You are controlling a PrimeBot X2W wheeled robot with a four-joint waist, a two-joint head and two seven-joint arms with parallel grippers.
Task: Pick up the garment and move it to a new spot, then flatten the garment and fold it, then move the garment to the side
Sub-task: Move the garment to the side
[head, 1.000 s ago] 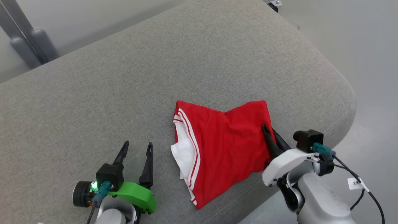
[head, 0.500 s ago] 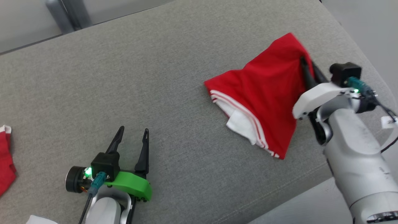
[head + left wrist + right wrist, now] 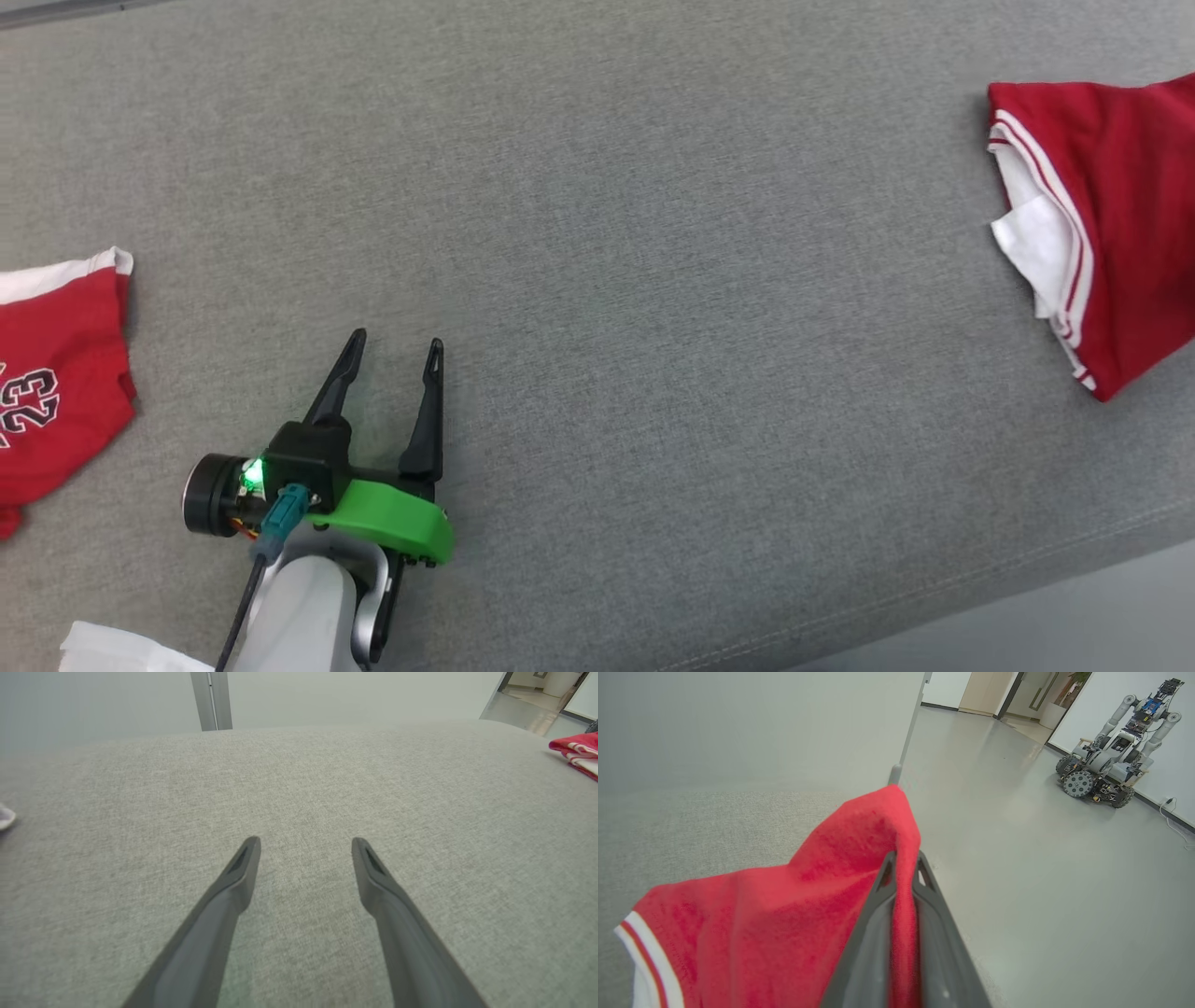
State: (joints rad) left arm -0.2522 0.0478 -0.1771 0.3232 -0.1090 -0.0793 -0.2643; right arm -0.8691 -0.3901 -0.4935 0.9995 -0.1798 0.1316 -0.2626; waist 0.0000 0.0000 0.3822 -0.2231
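The right gripper (image 3: 903, 863) was clamped hard on the garment (image 3: 775, 914), its fingers pinched together with a ridge of red cloth squeezed between them, right up near a raised corner of the bundle. From the head camera, the garment sat at the far right of the grey cushion (image 3: 597, 187), folded over, with its white-striped edge and a flap of white facing the middle. How much of it was resting on the cushion couldn't be told.

On the other side, the left gripper (image 3: 397, 341) hung low over bare cushion, fingers spread apart and nothing between them. A second red jersey (image 3: 56, 373) with a printed number lay at the left edge, well apart from the action.

The garment looked light, soft and completely limp, with no stiffness to help it hold its shape. Held by one corner like that, the folded layers would likely sag and slide open. The knit looked grippy rather than slick, so slipping out seemed unlikely. The better hold was probably on a folded edge, catching every layer at once, ideally at two corners.
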